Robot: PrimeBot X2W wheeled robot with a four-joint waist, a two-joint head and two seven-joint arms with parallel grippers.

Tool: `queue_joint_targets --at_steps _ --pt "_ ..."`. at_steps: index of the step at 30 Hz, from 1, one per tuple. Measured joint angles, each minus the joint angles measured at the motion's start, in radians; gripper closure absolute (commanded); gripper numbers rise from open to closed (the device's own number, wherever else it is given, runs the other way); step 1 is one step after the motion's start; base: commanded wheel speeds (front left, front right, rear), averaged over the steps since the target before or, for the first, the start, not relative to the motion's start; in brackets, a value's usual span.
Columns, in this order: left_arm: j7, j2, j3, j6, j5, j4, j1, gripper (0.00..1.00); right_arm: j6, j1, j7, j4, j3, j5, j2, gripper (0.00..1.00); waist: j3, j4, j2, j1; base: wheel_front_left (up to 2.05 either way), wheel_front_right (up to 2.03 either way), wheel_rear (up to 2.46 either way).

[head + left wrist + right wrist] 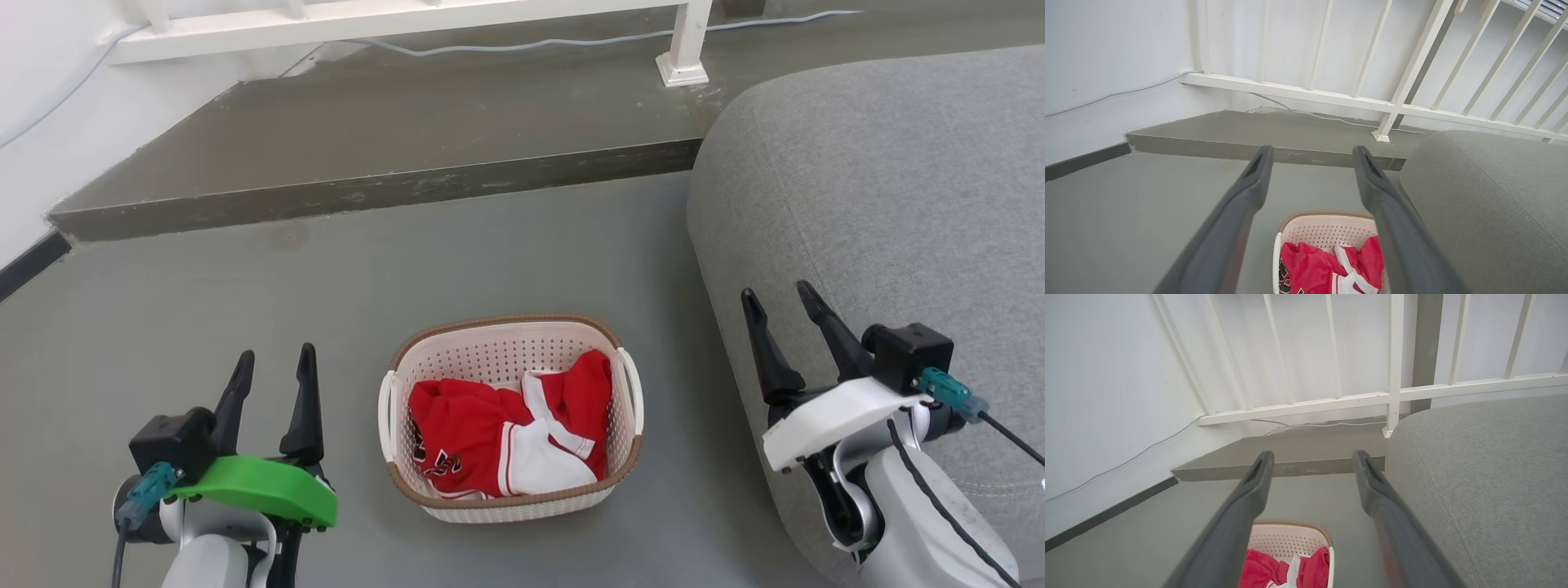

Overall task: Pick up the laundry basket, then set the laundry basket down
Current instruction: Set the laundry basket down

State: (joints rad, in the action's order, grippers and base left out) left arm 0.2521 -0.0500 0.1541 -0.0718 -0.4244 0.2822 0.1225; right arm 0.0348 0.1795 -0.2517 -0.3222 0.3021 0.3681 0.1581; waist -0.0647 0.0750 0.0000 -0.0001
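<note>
Just beside the sofa's point(882, 188) rounded end, on the grey floor point(245, 269), sits the laundry basket point(490, 355). It's upright, brown rim up, w/ a crumpled red-and-white garment point(490, 433) inside. Its two white loop handles stick out at the sides, one point(633, 384) facing the sofa, the other point(384, 408) facing away. Nothing grips either handle, and nothing touches the rim.

The right gripper point(775, 291) hangs against the sofa's front edge, a little apart from the basket. Its fingers are spread, nothing between them. The left gripper point(276, 353) is on the basket's far side from the sofa, about as far off, also spread and empty. Both point away from the robot, roughly level w/ the basket's far half. From the wrist cams the basket shows low between each pair of fingers, its near end cut off, so I can't be sure how high the fingers ride above the floor.

Past the sofa's end a low concrete step point(367, 192) runs across, w/ a white railing point(686, 41) and a loose cable behind it.

As for progress: basket down, both grippers free, arms flanking it. That fits a robot lined up to take the handles, and it fits equally a basket put back w/ the fingers let go. The scene alone doesn't settle which. What's plain is that the basket is resting on the floor beside the sofa, not carried.
</note>
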Motion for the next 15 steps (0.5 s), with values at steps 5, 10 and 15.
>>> queue_joint_targets --at_steps 5,10,15 --pt "0.000 0.002 -0.005 -0.007 0.004 -0.002 -0.002 0.00 0.001 -0.006 0.000 0.007 -0.009 -0.007 -0.002 0.00 -0.001 -0.001 0.0000 0.0000 0.00 0.00 0.00" --pt "0.000 0.002 -0.008 -0.008 0.013 -0.003 -0.006 0.00 0.009 -0.006 0.000 0.012 -0.016 -0.011 -0.005 0.00 -0.002 -0.002 0.0000 0.0000 0.00 0.00 0.00" --pt "0.000 0.003 -0.010 -0.008 0.016 -0.004 -0.009 0.00 0.011 -0.012 0.000 0.014 -0.024 -0.017 -0.009 0.00 -0.001 -0.003 0.0000 0.0000 0.00 0.00 0.00"
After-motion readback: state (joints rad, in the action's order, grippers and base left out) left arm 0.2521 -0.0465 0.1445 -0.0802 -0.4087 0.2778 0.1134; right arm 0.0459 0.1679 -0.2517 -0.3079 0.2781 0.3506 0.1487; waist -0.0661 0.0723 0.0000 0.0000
